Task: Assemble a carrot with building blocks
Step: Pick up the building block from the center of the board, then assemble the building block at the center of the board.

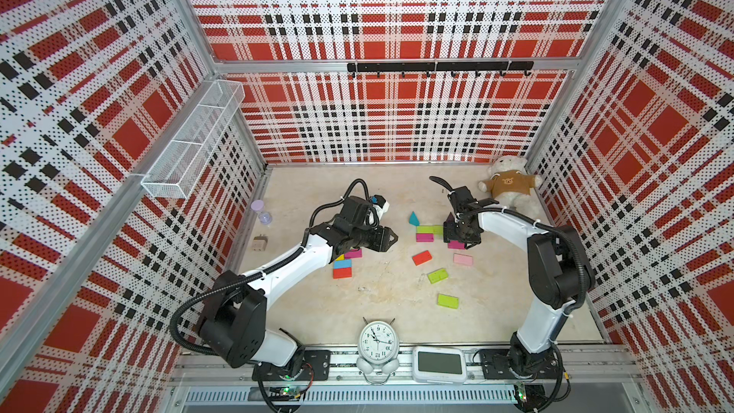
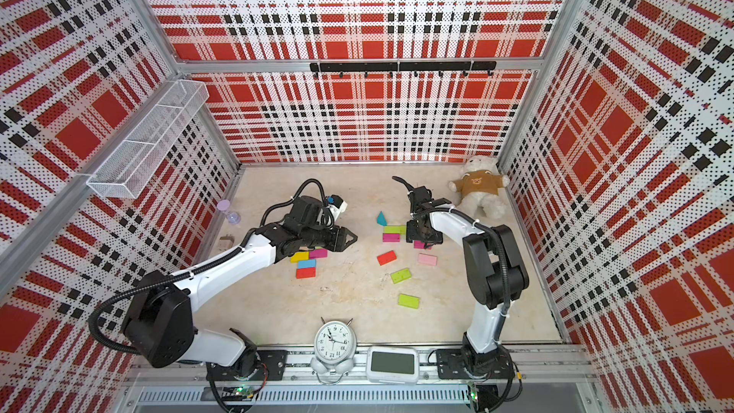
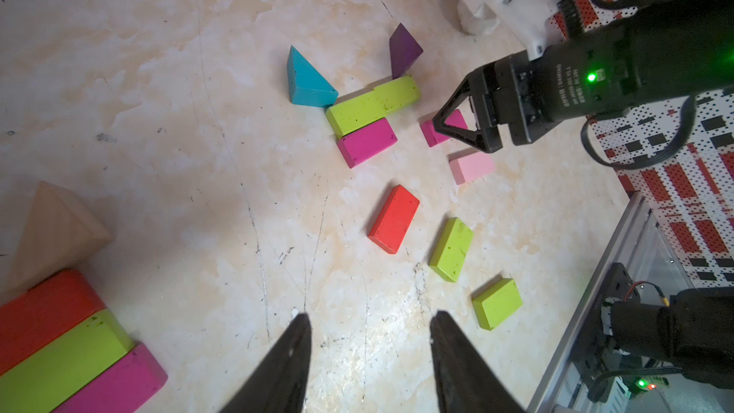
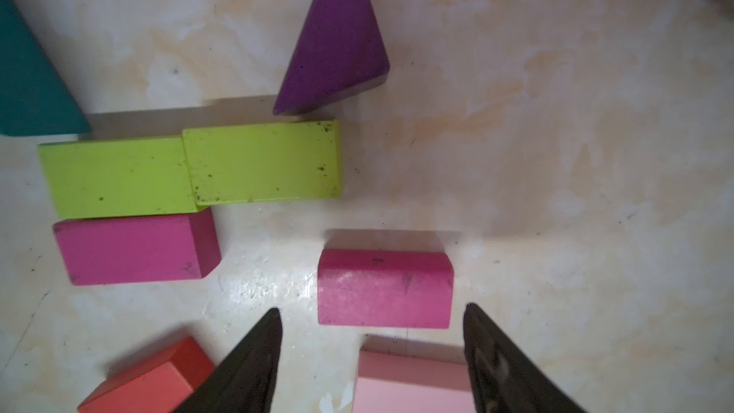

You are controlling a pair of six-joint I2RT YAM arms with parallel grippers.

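The right gripper (image 4: 371, 311) is positioned low over a magenta rectangular wooden block (image 4: 385, 288) on the pale marbled surface (image 1: 317, 311). Its jaws are spread to both sides of this block, and no contact with it can be seen. Just beside it, a pale pink rectangular block (image 4: 413, 383) and a red rectangular block (image 4: 151, 379) are lying flat. Beyond the jaws, two lime rectangular blocks (image 4: 115, 176) are placed end to end, touching. A second magenta block (image 4: 135, 248) is laid along one of them. A purple triangular wedge (image 4: 333, 41) is set just beside the other one, and a teal triangular wedge (image 3: 308, 79) is found at the opposite end of the row. Two more lime blocks (image 3: 451, 248) are scattered apart, nearer to the robot's base. The left gripper (image 3: 369, 315) is held above bare surface, its jaws spread with nothing between them. Under the left arm a small group of yellow, blue, red and magenta blocks (image 1: 342, 265) is gathered.
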